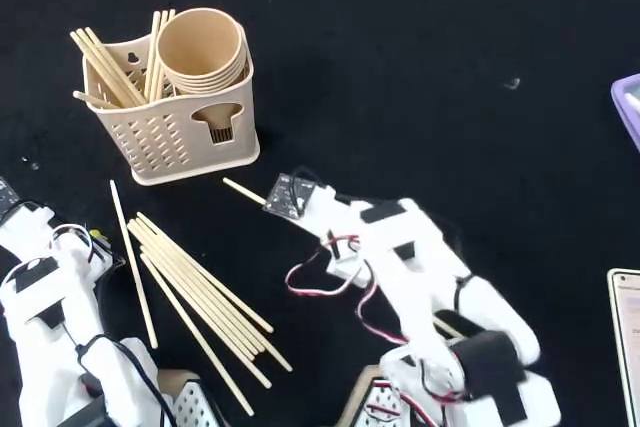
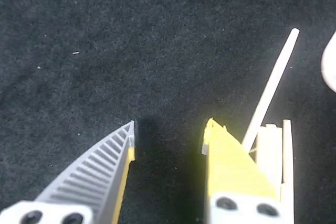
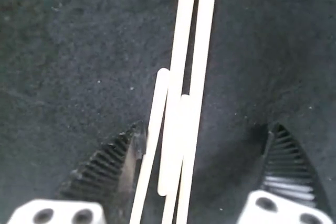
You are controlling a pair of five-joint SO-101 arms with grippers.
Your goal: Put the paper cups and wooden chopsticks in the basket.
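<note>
With the right hand (image 3: 203,130) spread wide, straddles several wooden chopsticks (image 3: 181,77) lying on the worktop (image 3: 79,51), likely so one squeeze gathers them. Has the left hand (image 2: 170,124) spread too, more wooden chopsticks (image 2: 270,93) just beside it. Leaves the basket (image 1: 185,137), paper cups (image 1: 200,47) nested inside, well beyond both.

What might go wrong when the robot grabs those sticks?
1. The right gripper is open around several chopsticks lying tight together, so closing may pinch a bundle and some could slip out.
2. The basket is already crowded with paper cups and leaning sticks; new ones might catch on them.
3. The left gripper sits open right beside other loose sticks, and could nudge them.
</note>
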